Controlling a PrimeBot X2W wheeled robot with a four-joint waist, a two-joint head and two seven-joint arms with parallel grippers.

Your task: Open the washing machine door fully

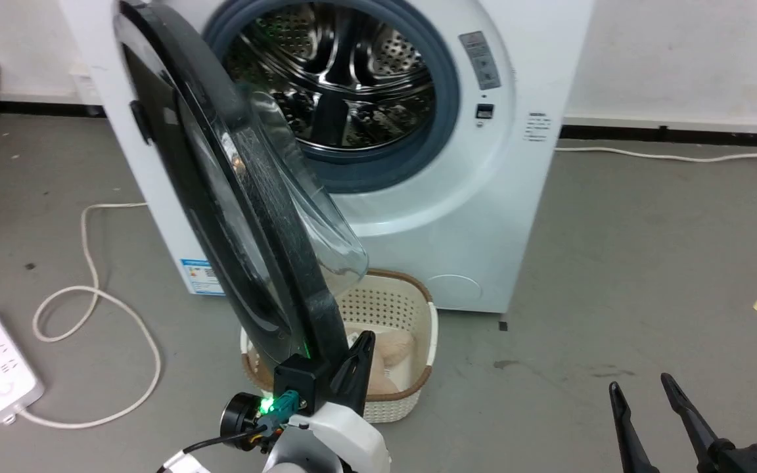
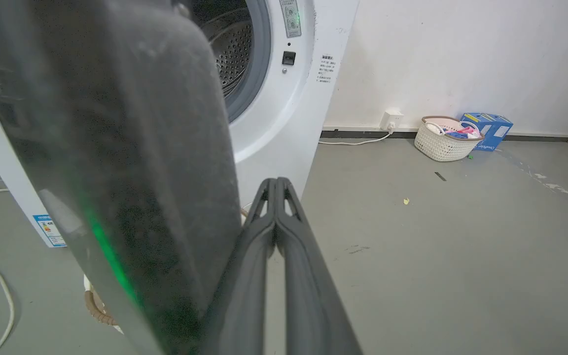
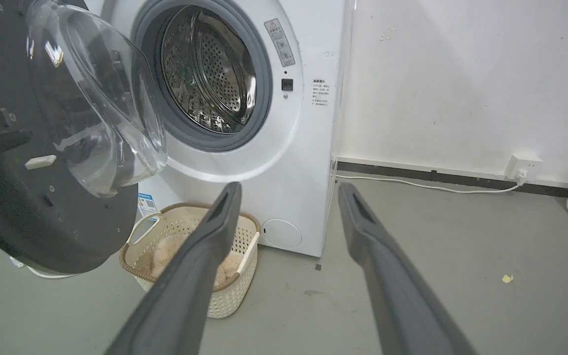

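Black washing machine door touches the fully closed left gripper.

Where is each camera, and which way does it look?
Head view: on the head, facing forward and down at the washing machine and washing machine door; left gripper and right gripper show.
Left wrist view: on the left wrist, along shut fingers beside the door.
Right wrist view: on the right wrist, along open fingers toward the drum.
Head and right wrist views share the basket.
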